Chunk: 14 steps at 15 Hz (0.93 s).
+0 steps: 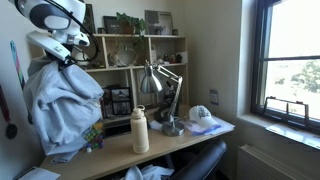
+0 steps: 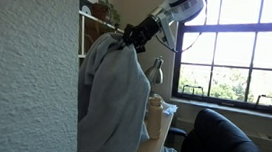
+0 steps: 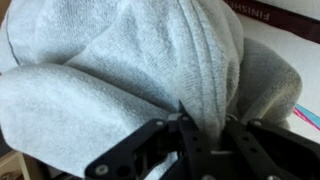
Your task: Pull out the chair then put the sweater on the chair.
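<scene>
The pale blue-grey sweater (image 1: pixel 62 100) hangs in loose folds from my gripper (image 1: pixel 67 60), lifted above the desk at the left. In an exterior view it drapes down (image 2: pixel 114 94) below the gripper (image 2: pixel 130 37). In the wrist view the fabric (image 3: pixel 130 60) fills the frame and a fold is pinched between the shut fingers (image 3: pixel 205 130). The black office chair shows at the desk's front edge (image 1: pixel 195 163) and as a dark padded backrest (image 2: pixel 220 144) to the right of the desk.
A cream bottle (image 1: pixel 140 130), a desk lamp (image 1: pixel 160 85) and a white cap (image 1: pixel 202 115) stand on the wooden desk (image 1: pixel 175 142). Shelves (image 1: pixel 130 60) rise behind it. A window (image 1: pixel 290 60) is on the right wall. A textured wall (image 2: pixel 26 66) blocks the near side.
</scene>
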Available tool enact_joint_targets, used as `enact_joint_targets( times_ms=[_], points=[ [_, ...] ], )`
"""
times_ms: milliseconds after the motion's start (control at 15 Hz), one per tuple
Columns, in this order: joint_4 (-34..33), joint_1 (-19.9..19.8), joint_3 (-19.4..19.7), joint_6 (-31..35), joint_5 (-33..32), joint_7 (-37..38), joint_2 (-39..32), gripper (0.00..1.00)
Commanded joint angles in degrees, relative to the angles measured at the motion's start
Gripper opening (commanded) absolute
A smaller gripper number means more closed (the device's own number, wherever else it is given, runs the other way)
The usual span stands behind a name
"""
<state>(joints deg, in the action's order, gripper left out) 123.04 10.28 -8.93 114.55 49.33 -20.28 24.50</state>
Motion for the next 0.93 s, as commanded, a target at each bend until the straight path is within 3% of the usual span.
enact_joint_targets(
  times_ms=[0,533,867],
  points=[
    [2.8,-1.9,4.1,-5.5,-2.4,7.2,9.0,0.06],
    [5.7,-10.4,11.8,-11.4,-7.4,18.1,21.2,0.06],
    [4.8,-16.2,14.5,-12.5,-14.2,23.7,22.4,0.06]
  ],
)
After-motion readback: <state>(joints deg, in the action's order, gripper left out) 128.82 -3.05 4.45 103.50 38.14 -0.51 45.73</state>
